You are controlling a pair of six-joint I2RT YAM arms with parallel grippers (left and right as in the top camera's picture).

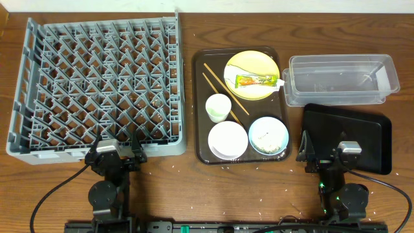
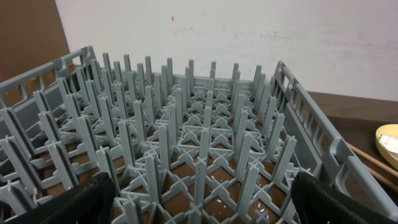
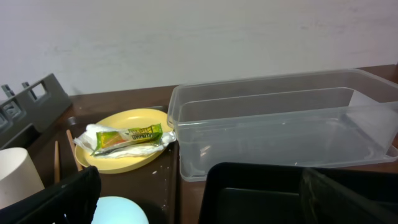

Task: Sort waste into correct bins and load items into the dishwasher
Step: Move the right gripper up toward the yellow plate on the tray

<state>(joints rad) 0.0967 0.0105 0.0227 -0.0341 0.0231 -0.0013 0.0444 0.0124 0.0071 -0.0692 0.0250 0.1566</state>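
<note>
- Nearest the wrist cameras are the arms' own black fingers: the left pincer (image 2: 205, 208) shows one finger (image 2: 87, 200) at each lower corner of its view, spread wide with nothing between them.
- It sits at the near edge of the grey dish rack (image 1: 97, 84), whose pegs stand upright over a lattice base with no dishes loaded.
- The right pincer (image 3: 202, 202) is likewise spread wide and has hold of nothing, and from overhead it sits at the near left corner of the black tray (image 1: 369, 136).
- The clear plastic tub (image 1: 336, 59) lies just behind the black tray, at the table's (image 1: 187, 194) far right.
- Between the rack and these two bins lies the brown serving tray (image 1: 259, 108).
- On its far part rests the yellow plate (image 1: 246, 65), carrying the foil sachet (image 1: 257, 81) on a crumpled white paper piece (image 1: 279, 84).
- The wooden chopsticks (image 1: 226, 89) lie slanted on the serving tray, just left of the plate.
- The small white cup (image 1: 218, 107) stands upright near the tray's middle, beside the chopsticks.
- At the near end sit the white bowl (image 1: 228, 140) on the left and the light blue bowl (image 1: 268, 136) on the right, close together.
- White rice grains (image 1: 264, 137) speckle the blue bowl's inside, and more are scattered on the table in front of the serving tray.
</note>
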